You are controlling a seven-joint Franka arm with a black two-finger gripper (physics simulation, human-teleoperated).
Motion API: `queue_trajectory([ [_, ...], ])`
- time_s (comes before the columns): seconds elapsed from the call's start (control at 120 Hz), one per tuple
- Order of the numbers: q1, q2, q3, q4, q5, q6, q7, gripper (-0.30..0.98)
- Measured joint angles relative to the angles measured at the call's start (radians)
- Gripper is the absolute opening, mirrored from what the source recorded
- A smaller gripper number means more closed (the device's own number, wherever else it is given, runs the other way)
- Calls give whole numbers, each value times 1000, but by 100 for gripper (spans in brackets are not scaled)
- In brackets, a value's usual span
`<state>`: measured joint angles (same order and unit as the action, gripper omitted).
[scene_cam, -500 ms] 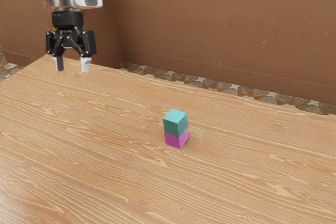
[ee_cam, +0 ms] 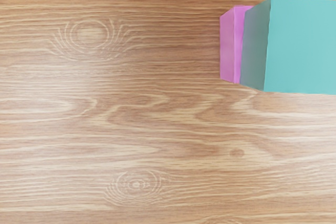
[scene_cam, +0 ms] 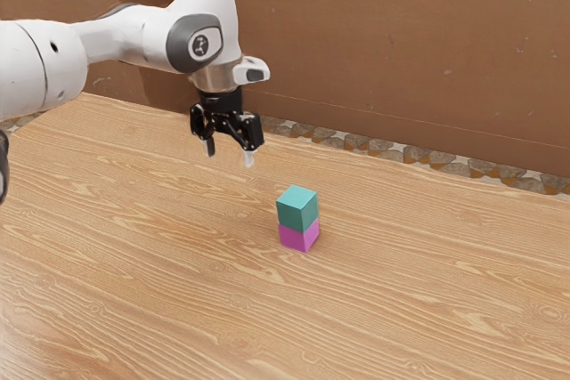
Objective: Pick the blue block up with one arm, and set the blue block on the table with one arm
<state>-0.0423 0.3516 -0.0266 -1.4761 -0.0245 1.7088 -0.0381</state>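
Exterior view, clock centred on the stack. Blue block (scene_cam: 297, 209) sits upright on the pink block (scene_cam: 299, 236), which rests on the wooden table (scene_cam: 169, 282); their side edges nearly line up. Gripper (scene_cam: 229, 154) hangs in the air toward 10 o'clock, near the stack and apart from it, fingers spread wide, nothing between them. Table's far edge runs past 12 o'clock, a good strip of wood lying between it and the blocks. Broad room on the wood toward 3, 6 and 9. Wrist view: pink peeks beyond one edge of the blue.
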Motion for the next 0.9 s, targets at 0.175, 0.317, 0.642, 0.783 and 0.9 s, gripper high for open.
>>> queue_trajectory([
  [0.175,1,41,-76,-60,51,200,-16,69],
  [0.317,1,117,-111,-55,55,313,-44,69],
  [0.642,-48,180,-104,-37,33,413,-109,69],
  [0.783,-49,180,-104,-43,33,420,-128,69],
  [0.9,-48,181,-104,-45,34,419,-140,69],
])
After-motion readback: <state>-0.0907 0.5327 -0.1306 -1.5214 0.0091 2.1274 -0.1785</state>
